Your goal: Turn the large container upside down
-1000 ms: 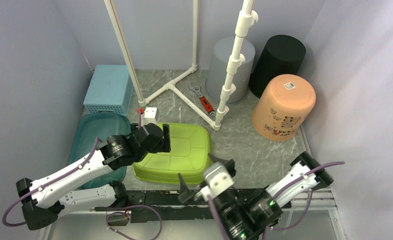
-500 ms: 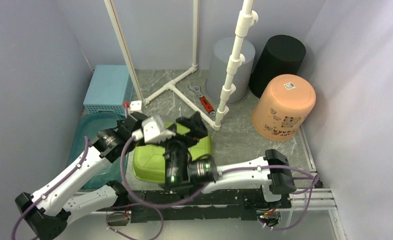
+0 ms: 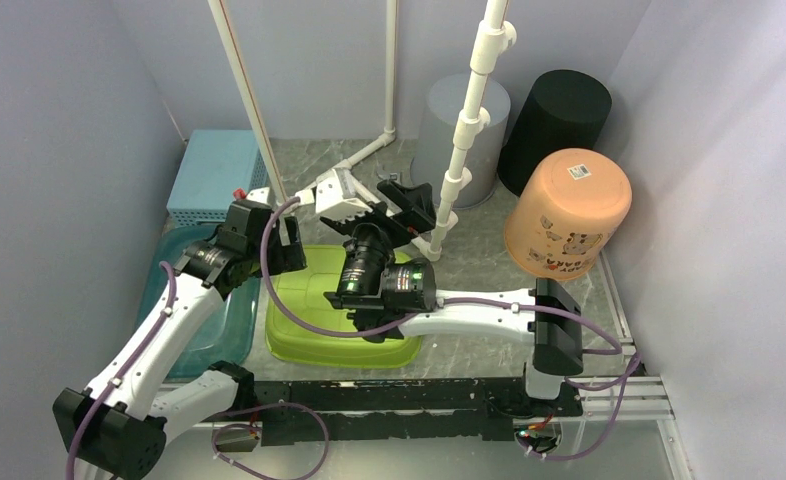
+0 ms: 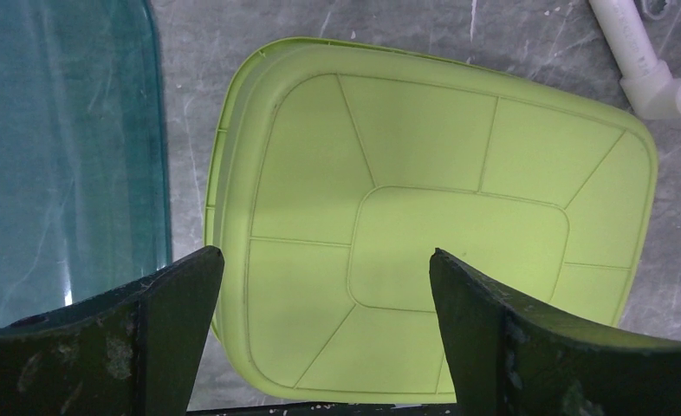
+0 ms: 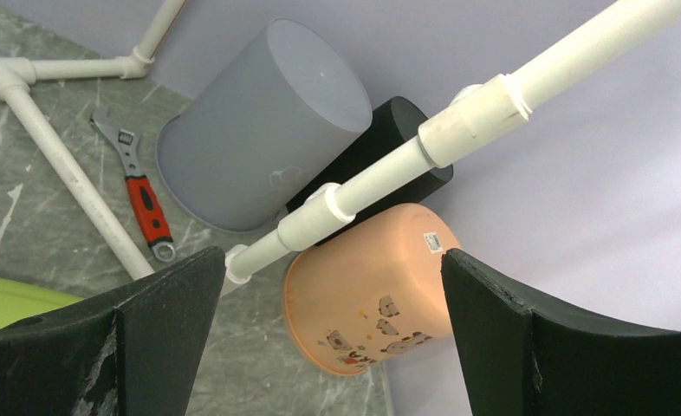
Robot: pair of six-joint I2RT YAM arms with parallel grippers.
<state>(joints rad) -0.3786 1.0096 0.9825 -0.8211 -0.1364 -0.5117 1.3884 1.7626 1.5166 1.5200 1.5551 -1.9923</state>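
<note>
Three buckets, two basins, basket, wrench

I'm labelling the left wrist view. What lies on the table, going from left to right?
teal basin → green container → white pipe

green container: lime plastic, smooth, low sheen, moulded lines across its base
teal tub: see-through plastic, glossy, finely scratched
desk: grey stone-look top, matt, white veins and scuffs
pipe frame: white plastic, smooth
wrench: bare metal ends, red coated handle
grey bin: matt plastic
black bin: matt plastic
orange bucket: smooth plastic, soft sheen, paper label
blue basket: plastic, perforated sides
left fingers: black, matt, scuffed whitish
right fingers: black, matt, rough-worn edges
</note>
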